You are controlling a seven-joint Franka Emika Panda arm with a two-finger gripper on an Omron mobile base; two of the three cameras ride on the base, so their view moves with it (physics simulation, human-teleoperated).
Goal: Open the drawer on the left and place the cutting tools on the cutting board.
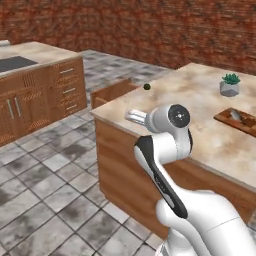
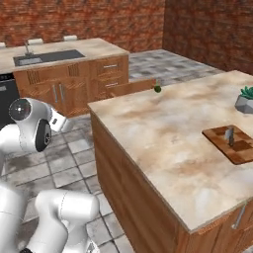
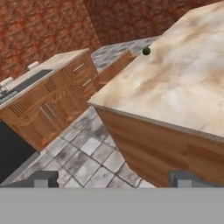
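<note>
Simulated kitchen with red brick walls and a grey stone-tile floor. Ahead and to the right of the claw (image 3: 112, 179), a marble-topped island (image 2: 163, 143) with reddish-brown wooden sides. Claw empty, jaws spread wide, hanging over the floor off the island's near corner, touching nothing.

Further ahead of the claw, past the island's far corner, one drawer (image 2: 132, 87) standing pulled out from the island's side; contents hidden from these angles. Just beside it on the marble edge, one small green round fruit (image 2: 157, 89).

Well to the right of the claw, across the countertop, one checkered cutting board (image 2: 232, 143) lying flat. On it, one slim grey cutting tool (image 2: 230, 135), possibly a second beside it in the left base view, too blurred to count surely. Beyond the board, one potted succulent (image 1: 230, 84) in a grey pot.

To the left of the claw, across open floor, a second counter (image 2: 74, 74) with one sink, cabinet doors and small drawers. Between claw and drawer, nothing but the island's corner.
</note>
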